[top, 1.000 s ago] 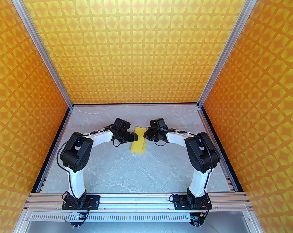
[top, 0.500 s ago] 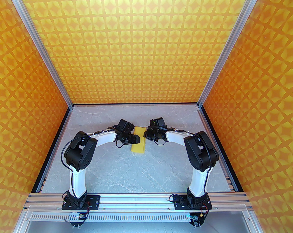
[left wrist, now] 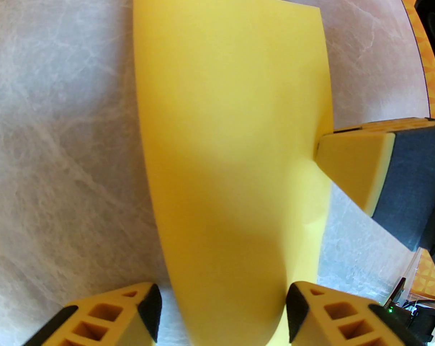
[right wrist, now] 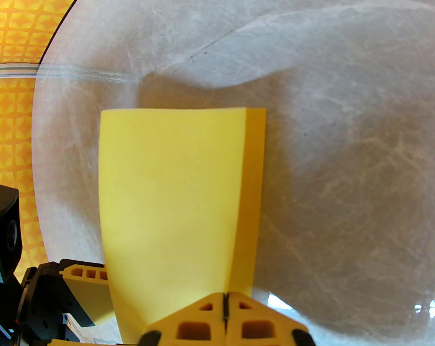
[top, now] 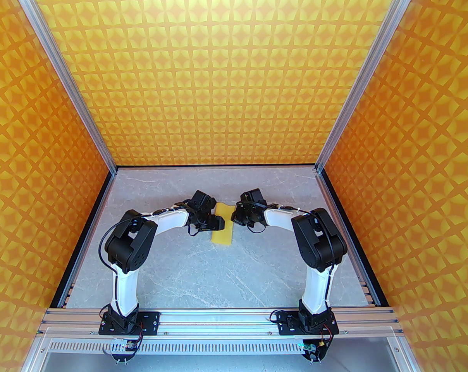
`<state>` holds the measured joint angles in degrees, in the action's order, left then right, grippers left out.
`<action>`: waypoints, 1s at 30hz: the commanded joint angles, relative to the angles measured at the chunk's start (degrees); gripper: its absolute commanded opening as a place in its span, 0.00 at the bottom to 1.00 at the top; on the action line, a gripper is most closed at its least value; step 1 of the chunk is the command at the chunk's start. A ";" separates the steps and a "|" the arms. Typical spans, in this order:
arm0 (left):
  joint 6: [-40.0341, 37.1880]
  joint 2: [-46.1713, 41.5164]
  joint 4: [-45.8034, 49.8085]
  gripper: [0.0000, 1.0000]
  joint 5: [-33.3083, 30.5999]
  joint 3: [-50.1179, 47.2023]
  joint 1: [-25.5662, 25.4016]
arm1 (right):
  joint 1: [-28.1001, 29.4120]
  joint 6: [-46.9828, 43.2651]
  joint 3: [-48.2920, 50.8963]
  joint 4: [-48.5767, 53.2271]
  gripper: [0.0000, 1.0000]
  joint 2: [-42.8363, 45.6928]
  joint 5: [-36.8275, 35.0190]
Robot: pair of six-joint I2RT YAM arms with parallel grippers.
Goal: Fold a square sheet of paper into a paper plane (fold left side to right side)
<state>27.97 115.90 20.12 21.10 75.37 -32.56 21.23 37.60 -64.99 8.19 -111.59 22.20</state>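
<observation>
The square sheet of paper (top: 223, 228) is plain yellow and lies doubled over into a long strip on the table, its upper layer bowed up. In the right wrist view the sheet (right wrist: 174, 193) has its loose edges pinched between my right gripper (right wrist: 224, 314), which is shut on them. That right gripper (top: 234, 217) sits at the strip's right edge, and its fingers (left wrist: 354, 171) bite the sheet (left wrist: 232, 139) from the side. My left gripper (left wrist: 223, 315) is open, one fingertip on each side of the strip's left part. From above, the left gripper (top: 217, 223) hangs over the strip.
Grey marble table (top: 203, 269) with open room in front of the paper. Orange star-patterned walls (top: 226, 91) close the back and both sides. The two wrists stand close together over the paper. A metal rail (top: 226, 318) carries the arm bases.
My left arm has swung right, bringing its gripper over the strip, and its jaws have narrowed a little. The right gripper has stayed shut on the paper, nearly still.
</observation>
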 commanded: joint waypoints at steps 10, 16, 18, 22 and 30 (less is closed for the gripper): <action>-1.07 4.40 4.38 0.54 -5.23 2.21 -0.75 | -0.30 -1.13 -1.95 0.52 0.06 -1.50 -0.43; -0.65 5.72 4.80 0.52 -5.88 2.49 -0.84 | -0.27 -1.14 -1.95 0.86 0.21 -0.36 -0.57; -0.61 6.13 5.04 0.52 -5.99 2.65 -0.79 | -0.25 -1.04 -1.76 0.94 0.26 0.30 -0.82; -0.47 6.76 5.54 0.52 -6.45 3.02 -0.77 | -0.38 -0.45 -0.90 0.74 0.27 1.81 -1.55; -2.51 7.67 7.50 0.52 -6.43 4.09 -1.07 | -0.83 0.78 0.61 0.30 0.27 4.60 -3.80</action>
<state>27.62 118.48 26.41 18.31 80.12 -32.93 20.84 37.41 -65.28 8.36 -109.43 20.40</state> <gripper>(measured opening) 0.521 0.271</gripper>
